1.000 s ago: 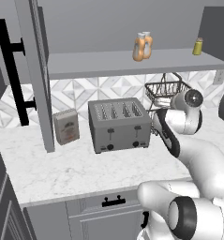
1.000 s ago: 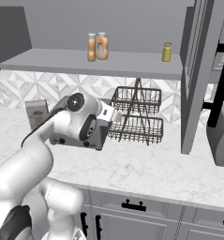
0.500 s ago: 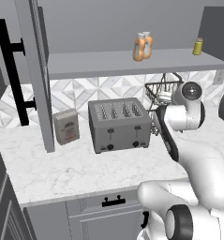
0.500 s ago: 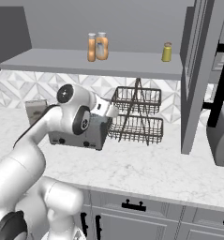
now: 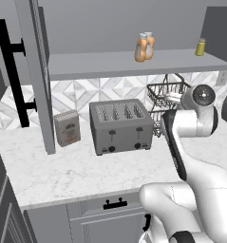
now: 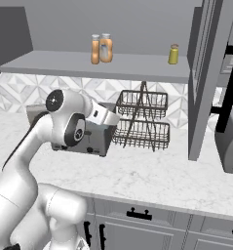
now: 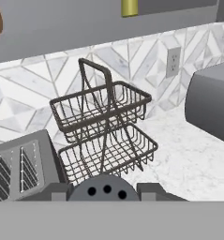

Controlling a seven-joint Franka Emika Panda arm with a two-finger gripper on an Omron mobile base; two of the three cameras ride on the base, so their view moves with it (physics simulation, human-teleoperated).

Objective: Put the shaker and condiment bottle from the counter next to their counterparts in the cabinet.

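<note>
The shaker shows as a round grey cap with three holes (image 7: 104, 187) at the bottom of the hand view. My gripper (image 7: 104, 194) is shut on it, a dark finger on each side; its body is hidden. My hand (image 6: 104, 116) hangs over the counter (image 6: 152, 171), between the toaster and the wire rack. On the cabinet shelf (image 5: 110, 66) two orange white-capped condiment bottles (image 5: 144, 46) stand side by side. The yellow-olive shaker (image 5: 200, 47) stands further right on that shelf. From the right base view I see the bottles (image 6: 101, 48) and the yellow-olive shaker (image 6: 173, 53) too.
A grey toaster (image 5: 121, 126) and a small box (image 5: 67, 128) stand on the counter. A two-tier wire rack (image 6: 141, 119) sits right of the toaster. The open cabinet door (image 5: 39, 71) hangs at left, another door (image 6: 203, 78) at right. A grey appliance (image 6: 230, 146) sits beyond.
My arm's upper joint has swung sideways and a little up, while the hand has stayed by the wire rack. The fingers have drawn slightly closer. Nothing on the shelf moved.
</note>
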